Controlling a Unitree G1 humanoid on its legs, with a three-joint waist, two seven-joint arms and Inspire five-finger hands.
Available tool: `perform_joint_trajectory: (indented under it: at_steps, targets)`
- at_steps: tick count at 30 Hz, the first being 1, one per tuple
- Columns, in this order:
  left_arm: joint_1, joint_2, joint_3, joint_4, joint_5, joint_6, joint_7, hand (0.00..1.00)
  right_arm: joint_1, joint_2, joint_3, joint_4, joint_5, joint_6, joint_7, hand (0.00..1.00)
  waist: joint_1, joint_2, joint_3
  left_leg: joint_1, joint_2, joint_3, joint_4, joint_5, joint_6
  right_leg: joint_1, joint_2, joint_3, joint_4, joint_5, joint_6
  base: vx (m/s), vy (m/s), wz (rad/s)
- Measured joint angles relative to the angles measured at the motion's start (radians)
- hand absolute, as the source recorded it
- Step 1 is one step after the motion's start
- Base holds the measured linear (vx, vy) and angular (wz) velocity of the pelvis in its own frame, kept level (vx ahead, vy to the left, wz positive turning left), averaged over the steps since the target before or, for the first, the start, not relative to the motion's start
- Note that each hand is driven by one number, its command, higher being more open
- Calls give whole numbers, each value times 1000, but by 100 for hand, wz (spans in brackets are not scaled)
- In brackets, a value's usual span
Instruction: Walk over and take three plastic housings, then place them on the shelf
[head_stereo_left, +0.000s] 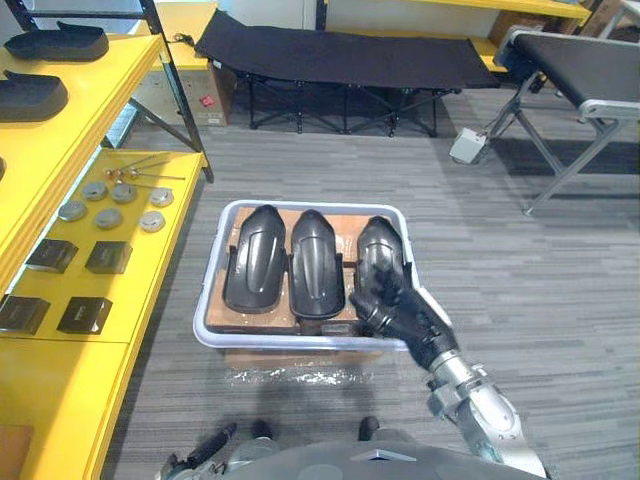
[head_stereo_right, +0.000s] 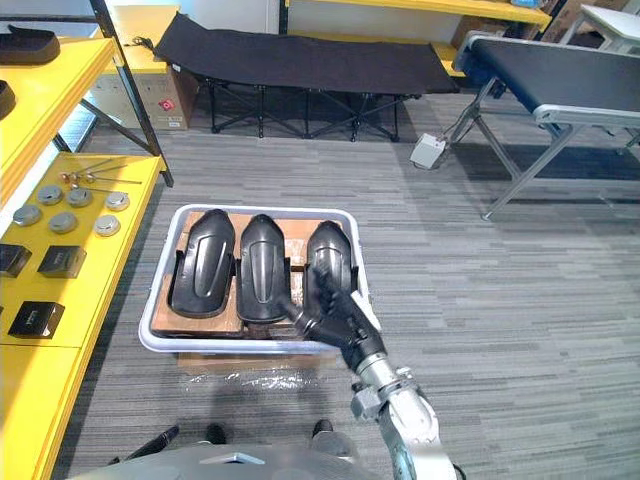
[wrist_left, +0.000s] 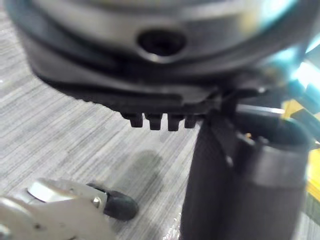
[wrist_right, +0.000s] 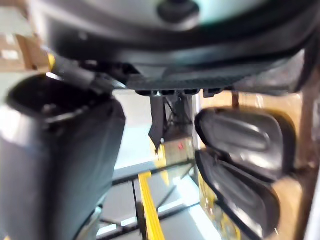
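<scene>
rightmost housing (head_stereo_left: 381, 248) end under right hand (head_stereo_left: 400, 310), shelf (head_stereo_left: 150, 280) cropped

Centre frame: white tray (head_stereo_left: 214, 262) holding three black plastic housings side by side on brown board: left housing (head_stereo_left: 255, 258), middle housing (head_stereo_left: 312, 262), right housing (head_stereo_left: 378, 250). Right hand (head_stereo_left: 395, 305) enters from lower right, fingers (head_stereo_left: 368, 290) open above the right housing's near end. Left edge: yellow shelf (head_stereo_left: 150, 270) with metal discs (head_stereo_left: 112, 205).
</scene>
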Motion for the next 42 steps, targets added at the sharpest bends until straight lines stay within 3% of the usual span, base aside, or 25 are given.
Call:
perform_joint_trajectory:
  at_steps: [3,4,6,8,12,17,23,27,30,41,42]
  targets:
    - [-29,7,-26,-43,-10,-1,-10,100,-151,-6,-155,-33,-69,8,-199,100,-14,-2,105,-98,-1,-8,84,-10,11,-72,-7,14,23,19,-2,-112,4,2]
    - [-41,8,-27,-44,-10,-1,-13,100,-184,-8,-183,-32,-81,13,-233,100,-16,1,127,-121,0,-10,100,-15,13,-88,-8,15,28,22,-3,-163,7,6]
    - [-93,9,-48,-60,-55,-3,-19,100,-314,-59,-263,-29,-160,38,-387,100,-20,19,229,-199,3,-21,155,-19,19,-141,-10,14,33,42,-4,-125,2,8]
    - [-122,9,-61,-62,-80,-8,-19,100,-369,-101,-286,-28,-194,63,-448,100,-20,28,278,-228,3,-28,174,-17,22,-157,-9,10,33,50,-6,-76,6,8]
    - [-157,17,-70,-90,-84,-30,-20,100,-464,-125,-309,19,-193,142,-491,100,-18,19,292,-280,5,-57,189,-16,23,-184,-3,-5,32,55,-9,-13,-9,15]
    - [-206,13,-109,-128,-83,-46,-26,100,-577,-181,-324,146,-185,211,-496,100,5,8,300,-332,-3,-75,206,-14,28,-218,-9,-9,32,55,-9,-11,7,14]
    - [-229,10,-115,-130,-85,-43,-45,100,-730,-284,-319,322,-186,243,-458,100,8,22,332,-354,-11,-109,221,-12,32,-218,-15,-32,35,55,-9,-21,8,14]
    - [-235,13,-138,-130,-87,-43,-62,100,-825,-362,-296,453,-187,281,-410,100,10,37,340,-382,-16,-131,243,-14,36,-232,-20,-41,54,55,-9,-38,22,15]
    - [-248,12,-155,-131,-87,-44,-66,100,-905,-420,-249,584,-187,299,-368,100,31,58,351,-405,-17,-153,260,-11,39,-241,-22,-60,66,53,-10,-50,10,15]
    - [-250,10,-181,-137,-120,-45,-83,100,-1026,-473,-115,734,-241,329,-170,100,66,81,357,-454,-30,-186,290,2,52,-273,-37,-88,108,43,-13,-45,16,10]
    - [-250,10,-185,-137,-120,-46,-82,100,-1027,-474,-109,734,-267,336,-162,0,66,81,357,-455,-32,-186,290,3,53,-274,-39,-88,110,43,-13,-32,38,4]
